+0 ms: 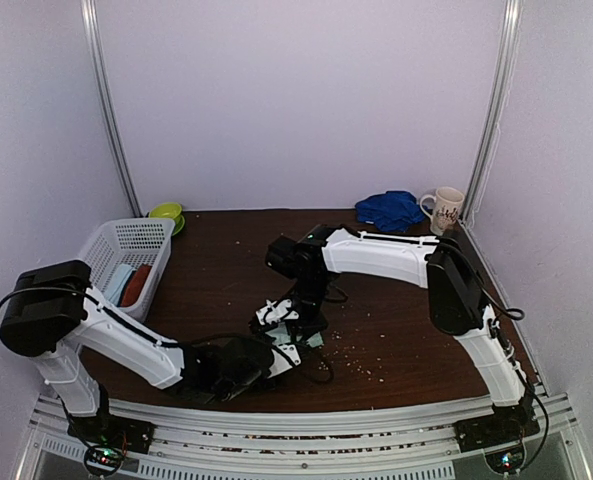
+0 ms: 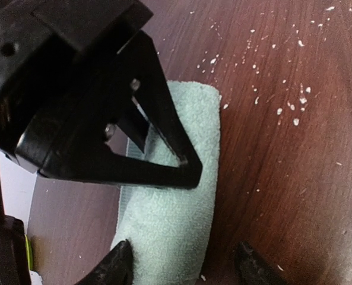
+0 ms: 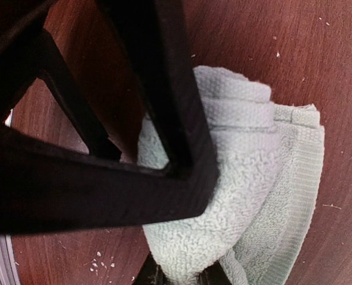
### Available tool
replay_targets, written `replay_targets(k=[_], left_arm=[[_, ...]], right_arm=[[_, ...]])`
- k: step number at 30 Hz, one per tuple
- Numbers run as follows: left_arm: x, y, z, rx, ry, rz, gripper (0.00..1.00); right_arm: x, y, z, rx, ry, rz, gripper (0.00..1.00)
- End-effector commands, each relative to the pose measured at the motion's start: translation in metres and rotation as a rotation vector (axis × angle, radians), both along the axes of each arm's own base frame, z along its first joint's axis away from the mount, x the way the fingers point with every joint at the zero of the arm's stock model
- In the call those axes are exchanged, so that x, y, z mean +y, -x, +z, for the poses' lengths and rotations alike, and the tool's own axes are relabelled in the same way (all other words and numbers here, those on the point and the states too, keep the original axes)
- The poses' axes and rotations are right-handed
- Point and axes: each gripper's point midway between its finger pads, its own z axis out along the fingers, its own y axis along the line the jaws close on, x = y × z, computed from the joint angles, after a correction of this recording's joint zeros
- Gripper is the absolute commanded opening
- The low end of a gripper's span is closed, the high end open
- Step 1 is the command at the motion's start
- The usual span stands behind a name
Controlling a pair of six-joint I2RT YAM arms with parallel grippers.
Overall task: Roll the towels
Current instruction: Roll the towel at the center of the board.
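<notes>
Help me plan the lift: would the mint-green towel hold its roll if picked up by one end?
Probably not: the mint-green towel is soft looped terry, so it would likely sag. Its layers fan apart at one end, so the roll may loosen.

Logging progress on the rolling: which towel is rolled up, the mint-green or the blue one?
The mint-green towel, a compact roll up front; the blue towel is a loose heap beside the mug at the back.
</notes>
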Motion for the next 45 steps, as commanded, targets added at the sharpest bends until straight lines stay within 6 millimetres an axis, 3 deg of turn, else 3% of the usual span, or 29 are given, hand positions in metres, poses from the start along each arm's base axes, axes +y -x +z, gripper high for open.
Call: replay_targets(k=[1,7,10,14,17,20,22,25,27,32,37,41,45], left_arm=[[-0.002,-0.009,0.002,-0.035,-0.008,0.042,0.57],[-0.003,-0.004,-0.019,0.043,-0.064,0.03,0.27],[-0.003,0.0,-0.035,0.12,-0.095,0.025,0.19],[0.0,0.005,-0.053,0.222,-0.103,0.025,0.14],[0.001,0.008,-0.058,0.28,-0.087,0.027,0.12],[0.001,0.01,-0.059,0.316,-0.069,0.024,0.09],[-0.001,0.01,-0.059,0.35,-0.05,0.021,0.08],[-0.002,0.009,-0.06,0.404,-0.022,0.023,0.07],[-0.004,0.008,-0.06,0.44,-0.002,0.033,0.07],[-0.017,0.005,-0.058,0.524,0.062,0.068,0.05],[-0.032,-0.004,-0.068,0.597,0.075,0.183,0.01],[-0.045,-0.01,-0.075,0.66,0.113,0.293,0.0],[-0.062,-0.015,-0.074,0.721,0.168,0.375,0.0]], right_arm=[[-0.043,0.033,-0.069,0.146,0.244,0.01,0.05],[-0.043,0.03,-0.067,0.133,0.246,0.007,0.04],[-0.043,0.028,-0.064,0.123,0.243,0.005,0.06],[-0.042,0.022,-0.056,0.103,0.227,-0.008,0.16],[-0.041,0.01,-0.047,0.088,0.19,-0.051,0.33],[-0.042,0.002,-0.039,0.083,0.166,-0.075,0.43],[-0.043,-0.002,-0.034,0.086,0.15,-0.087,0.61],[-0.044,-0.008,-0.018,0.104,0.097,-0.12,0.79],[-0.044,-0.02,-0.004,0.089,0.053,-0.168,0.98],[-0.053,-0.077,0.04,-0.052,-0.092,-0.457,1.0],[-0.099,-0.127,0.073,-0.197,-0.203,-0.819,1.0],[-0.133,-0.142,0.096,-0.235,-0.341,-1.034,1.0],[-0.147,-0.132,0.109,-0.017,-0.486,-1.14,1.0]])
